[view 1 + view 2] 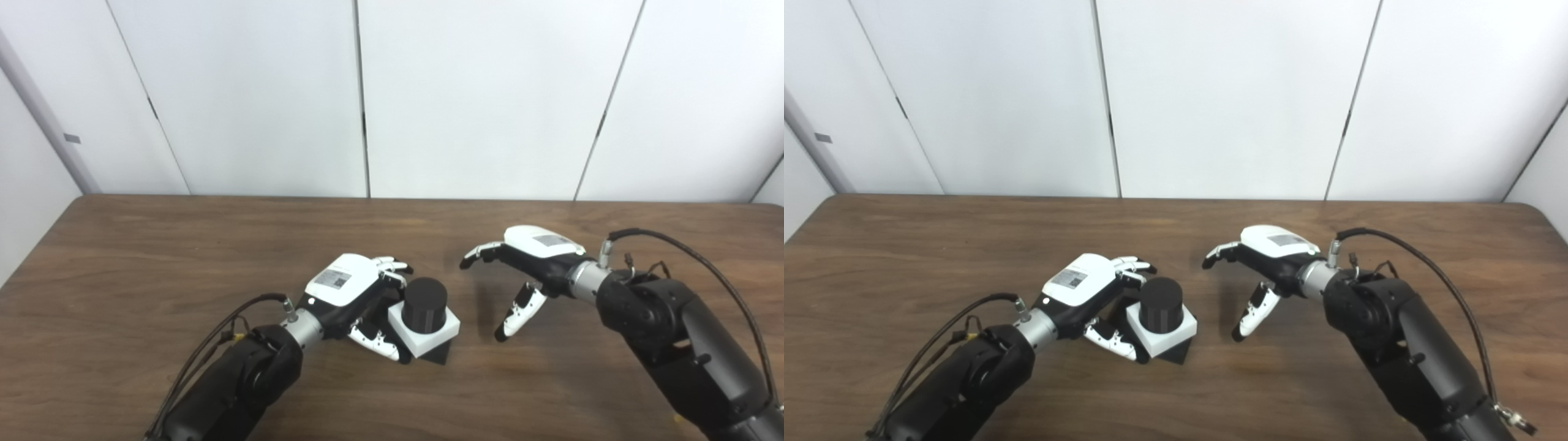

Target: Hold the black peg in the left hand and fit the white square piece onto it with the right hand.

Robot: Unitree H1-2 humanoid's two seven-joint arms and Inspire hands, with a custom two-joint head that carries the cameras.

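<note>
Left hand point(352, 294) curled, right hand point(527, 269) spread.

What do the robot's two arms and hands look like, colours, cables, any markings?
Both arms are bulky matte black shells ending in a silver metal wrist cuff. The left hand and right hand have glossy white back plates, each bearing a small grey printed label, over black palms; the fingers are white with black tips. A black cable loops from each wrist back along the forearm.
</note>
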